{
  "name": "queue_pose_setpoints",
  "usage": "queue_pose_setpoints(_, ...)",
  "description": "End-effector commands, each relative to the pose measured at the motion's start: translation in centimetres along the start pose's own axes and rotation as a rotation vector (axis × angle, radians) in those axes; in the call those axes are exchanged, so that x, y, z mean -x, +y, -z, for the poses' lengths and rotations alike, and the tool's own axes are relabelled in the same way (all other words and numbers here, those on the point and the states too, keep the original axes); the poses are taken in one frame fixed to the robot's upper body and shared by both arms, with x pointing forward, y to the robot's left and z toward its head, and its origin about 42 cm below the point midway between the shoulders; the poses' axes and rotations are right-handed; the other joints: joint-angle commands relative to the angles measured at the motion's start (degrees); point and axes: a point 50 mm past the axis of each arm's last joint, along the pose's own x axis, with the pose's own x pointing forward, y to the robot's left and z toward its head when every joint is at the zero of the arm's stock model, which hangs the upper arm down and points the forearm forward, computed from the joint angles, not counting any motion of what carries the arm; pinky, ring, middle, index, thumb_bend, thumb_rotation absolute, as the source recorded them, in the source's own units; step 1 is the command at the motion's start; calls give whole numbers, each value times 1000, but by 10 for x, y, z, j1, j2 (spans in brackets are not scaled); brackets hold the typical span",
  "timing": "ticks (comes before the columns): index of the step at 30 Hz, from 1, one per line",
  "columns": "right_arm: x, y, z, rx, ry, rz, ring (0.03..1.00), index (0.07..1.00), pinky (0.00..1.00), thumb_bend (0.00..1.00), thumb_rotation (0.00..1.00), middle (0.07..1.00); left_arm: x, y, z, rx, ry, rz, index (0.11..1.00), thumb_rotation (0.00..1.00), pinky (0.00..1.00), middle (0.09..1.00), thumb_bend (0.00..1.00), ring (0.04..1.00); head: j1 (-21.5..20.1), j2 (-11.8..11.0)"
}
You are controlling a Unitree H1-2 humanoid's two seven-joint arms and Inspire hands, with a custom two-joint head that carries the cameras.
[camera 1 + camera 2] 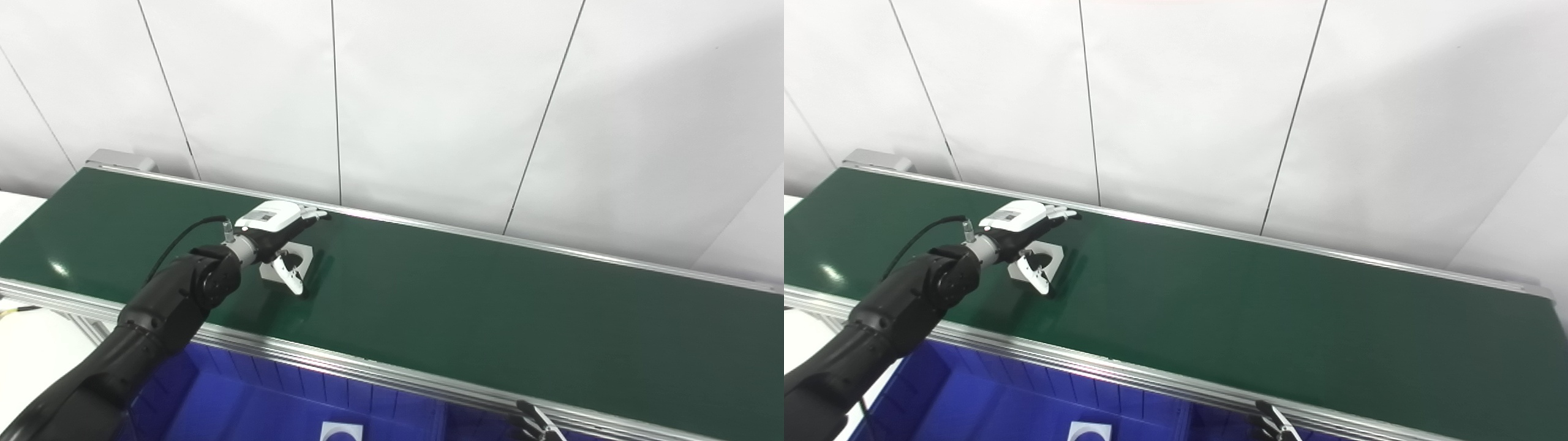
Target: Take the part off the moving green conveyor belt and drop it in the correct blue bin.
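The two head views differ little: the right eye view takes in the belt's far right end and a strip of wall beyond it, which the left eye view cuts off, while the left eye view shows more of the white surface at the near left.

The left hand (278, 236) reaches over the green belt (490, 306) near its far edge, toward the left end, fingers (309, 214) stretched out flat and the thumb angled down and apart from them, so it is spread and gripping nothing. The white part (294, 257) (a flat piece with a round hole) lies on the belt directly under that hand, between fingers and thumb; whether the thumb touches it is hard to say from here.

Of the right hand (1274, 425) only a dark sliver shows at the bottom edge, too little to tell how its fingers stand.

A blue bin (257, 398) sits below the belt's near rail, with a white piece (341, 432) lying at its bottom.

The belt runs between silver rails (367, 367), glossy, with a light glare near the left end. Behind it stands a plain white panelled wall (429, 92) with thin dark seams.
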Motion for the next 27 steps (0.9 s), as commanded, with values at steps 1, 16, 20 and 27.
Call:
queue_pose_setpoints(1, -3, -4, -13, -2, -93, 13, 792, 909, 694, 910, 402, 832, -5, 31, 7, -41, 16, -82, 925, 156, 997, 965, 924, 975, 0, 1)
queue_pose_setpoints(16, -1, -3, -16, -2, -102, 19, 793, 910, 689, 894, 407, 832, -9, 3, 0, 72, 48, -43, 897, 5, 854, 924, 807, 894, -4, 8)
queue_pose_setpoints(20, -1, -2, -17, -5, -106, 25, 790, 908, 686, 895, 412, 830, -11, -10, -8, 135, 14, -32, 845, 0, 695, 841, 726, 786, -6, 12)
queue_pose_setpoints(27, 1, 0, -18, -12, -108, 35, 795, 906, 703, 899, 416, 828, -20, -33, -17, 196, -52, -41, 507, 0, 487, 504, 518, 537, -7, 15)
